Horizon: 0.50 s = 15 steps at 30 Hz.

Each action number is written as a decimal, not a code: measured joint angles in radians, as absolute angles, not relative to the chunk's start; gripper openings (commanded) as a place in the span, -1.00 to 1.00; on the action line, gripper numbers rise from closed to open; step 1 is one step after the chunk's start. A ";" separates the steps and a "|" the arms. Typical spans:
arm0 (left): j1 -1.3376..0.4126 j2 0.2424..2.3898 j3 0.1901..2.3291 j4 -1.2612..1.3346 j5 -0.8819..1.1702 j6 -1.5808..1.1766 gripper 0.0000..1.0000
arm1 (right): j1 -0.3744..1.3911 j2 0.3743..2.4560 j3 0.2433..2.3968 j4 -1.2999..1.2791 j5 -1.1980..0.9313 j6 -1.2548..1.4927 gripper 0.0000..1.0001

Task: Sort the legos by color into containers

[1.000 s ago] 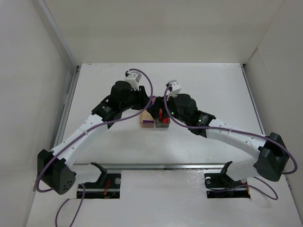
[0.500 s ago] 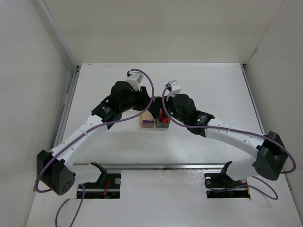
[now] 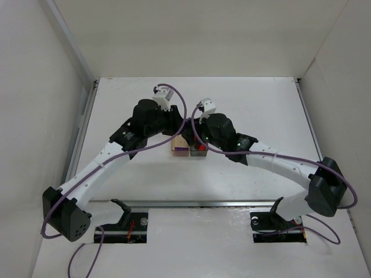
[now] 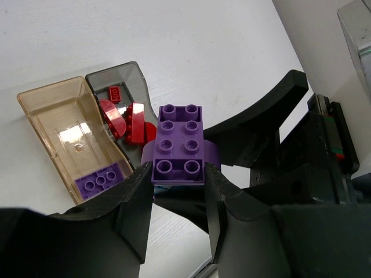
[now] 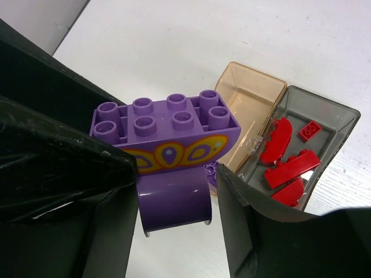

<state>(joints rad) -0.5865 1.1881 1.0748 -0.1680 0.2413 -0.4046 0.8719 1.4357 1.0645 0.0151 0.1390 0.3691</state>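
Observation:
A purple lego (image 4: 179,145), a studded brick with a yellow pattern on a curved purple piece (image 5: 174,200), is held in the air between both grippers, well above the bins. My left gripper (image 4: 178,174) is shut on the brick part. My right gripper (image 5: 174,185) is closing around the curved part. The tan bin (image 4: 64,127) holds one purple brick (image 4: 99,180). The dark grey bin (image 4: 124,78) beside it holds several red legos (image 5: 287,168). In the top view the grippers (image 3: 185,128) meet over the tan bin (image 3: 178,145) and the grey bin (image 3: 200,152).
The two bins stand side by side, touching, in the middle of the white table (image 3: 249,104). White walls close in the table at the left, back and right. A metal rail (image 3: 203,204) runs along the near edge.
My right gripper has moved only slightly, beside my left gripper over the bins. The left arm has shifted slightly. The bins have not moved.

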 measured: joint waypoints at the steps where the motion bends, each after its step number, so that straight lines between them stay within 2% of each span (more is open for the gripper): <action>1: -0.587 1.188 1.076 -0.171 0.241 -0.412 -1.00 | 0.872 1.436 1.065 0.014 0.139 0.369 0.20; 5: -0.582 1.188 1.076 -0.176 0.244 -0.438 -1.00 | 0.872 1.431 1.063 0.018 0.138 0.369 0.23; 8: -0.578 1.188 1.076 -0.176 0.266 -0.456 -1.00 | 0.872 1.399 1.038 0.046 0.137 0.369 0.07; 9: -0.578 1.188 1.077 -0.175 0.277 -0.459 -1.00 | 0.872 1.384 1.029 0.058 0.136 0.370 -0.19; 12: -0.574 1.186 1.080 -0.160 0.305 -0.465 -1.00 | 0.871 1.349 1.010 0.079 0.134 0.379 -0.59; 13: -0.574 1.185 1.082 -0.154 0.310 -0.464 -1.00 | 0.871 1.342 1.005 0.088 0.139 0.381 -0.79; 15: -0.574 1.182 1.083 -0.153 0.317 -0.464 -1.00 | 0.871 1.334 0.999 0.093 0.139 0.382 -0.99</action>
